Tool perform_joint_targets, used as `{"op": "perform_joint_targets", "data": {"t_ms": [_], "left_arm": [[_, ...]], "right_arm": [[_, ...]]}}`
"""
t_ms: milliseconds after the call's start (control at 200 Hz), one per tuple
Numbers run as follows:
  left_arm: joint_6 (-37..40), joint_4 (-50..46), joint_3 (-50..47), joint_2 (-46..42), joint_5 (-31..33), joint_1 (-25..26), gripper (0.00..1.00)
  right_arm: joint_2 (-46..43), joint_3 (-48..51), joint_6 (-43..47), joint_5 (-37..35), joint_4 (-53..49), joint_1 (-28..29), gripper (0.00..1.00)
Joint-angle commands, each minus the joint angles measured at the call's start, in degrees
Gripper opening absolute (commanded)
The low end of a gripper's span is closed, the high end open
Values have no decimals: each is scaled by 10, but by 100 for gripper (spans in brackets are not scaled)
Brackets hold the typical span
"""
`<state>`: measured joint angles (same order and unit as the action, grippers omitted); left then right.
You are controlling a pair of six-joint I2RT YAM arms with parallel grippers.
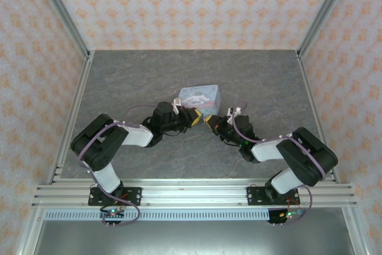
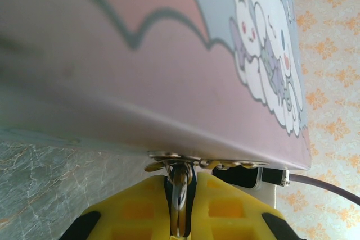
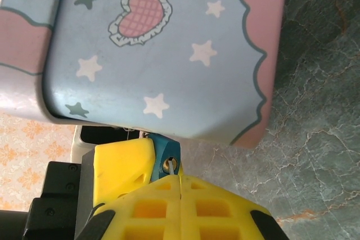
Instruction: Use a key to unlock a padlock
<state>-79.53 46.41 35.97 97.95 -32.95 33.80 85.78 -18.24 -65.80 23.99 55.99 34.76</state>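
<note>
Jaws on the right arm are pressed together with no gap to spare, those on the left held slightly apart: the left gripper (image 2: 180, 179) clamps the padlock (image 3: 166, 151) from the side, while the right gripper (image 3: 180, 182) pinches the key (image 3: 179, 177) edge-on, its tip at the lock's keyhole. The teal lock hangs from a metal hasp (image 2: 169, 155) on the near side of the pastel cartoon box (image 1: 201, 95), which sits on the table (image 1: 119, 82) where the 2 arms meet. Both pieces look light, rigid and slick, so a slipping or twisting grip seems the likelier trouble, not weight; the lock's flat sides and the key's bow appear the best places to hold, and the thin blade would probably bend under a sideways push. How deep the blade sits in the keyhole cannot be told, as yellow fingers (image 3: 124, 164) cover most of lock and key. From the left wrist a sliver of metal shackle shows between the pads, and from above both are too small to pick out.
</note>
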Motion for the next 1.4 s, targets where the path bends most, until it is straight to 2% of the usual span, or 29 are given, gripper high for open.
{"op": "perform_joint_targets", "data": {"t_ms": [0,831,1091,1396], "left_arm": [[5,48,20,-36,-39,18,0],[10,50,26,-42,-49,28,0],[18,40,31,-29,-41,39,0],[33,40,27,0,-31,51,0]], "right_arm": [[-1,-11,5,-1,25,-16,0],[41,-40,-12,25,54,-22,0],[77,-84,-45,43,87,-1,0],[136,-89,-105,38,162,2,0]]}}
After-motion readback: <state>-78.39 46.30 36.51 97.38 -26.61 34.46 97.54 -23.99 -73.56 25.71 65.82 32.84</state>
